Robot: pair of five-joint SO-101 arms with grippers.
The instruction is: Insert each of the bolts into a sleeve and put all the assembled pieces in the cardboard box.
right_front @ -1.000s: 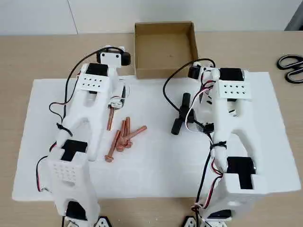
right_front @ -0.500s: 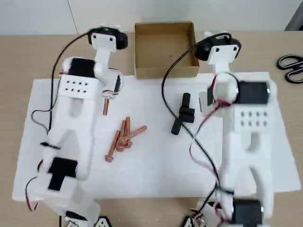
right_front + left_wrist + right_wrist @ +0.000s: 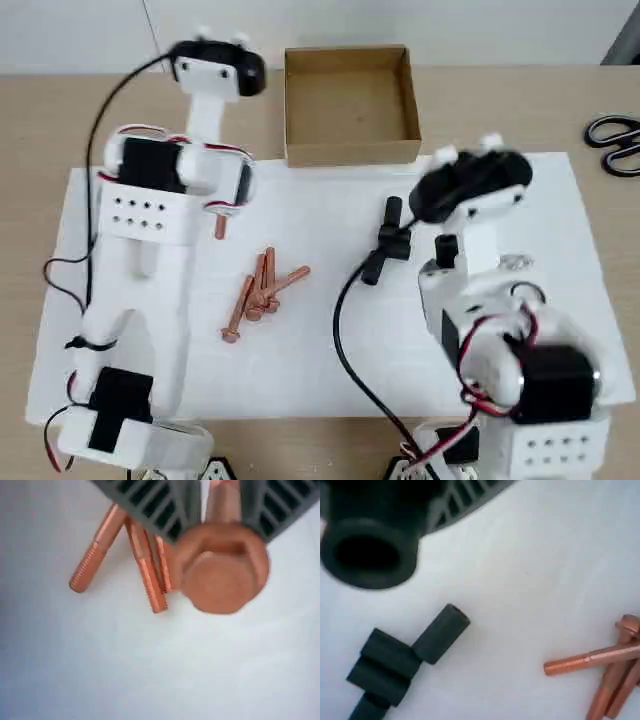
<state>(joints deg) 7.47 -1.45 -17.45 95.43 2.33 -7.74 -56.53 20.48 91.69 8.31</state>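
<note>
White mat (image 3: 320, 350): nothing is assembled or boxed yet; a copper bolt (image 3: 220, 575) is clamped by left gripper (image 3: 220, 500), a black sleeve (image 3: 370, 555) by right gripper (image 3: 385, 505).

High view looks down over the table (image 3: 40, 120); both close wrist views share bolts (image 3: 146, 570).

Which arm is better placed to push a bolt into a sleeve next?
Left, likely: the left gripper holds a copper bolt; the right gripper holds a black sleeve to receive it.
</note>
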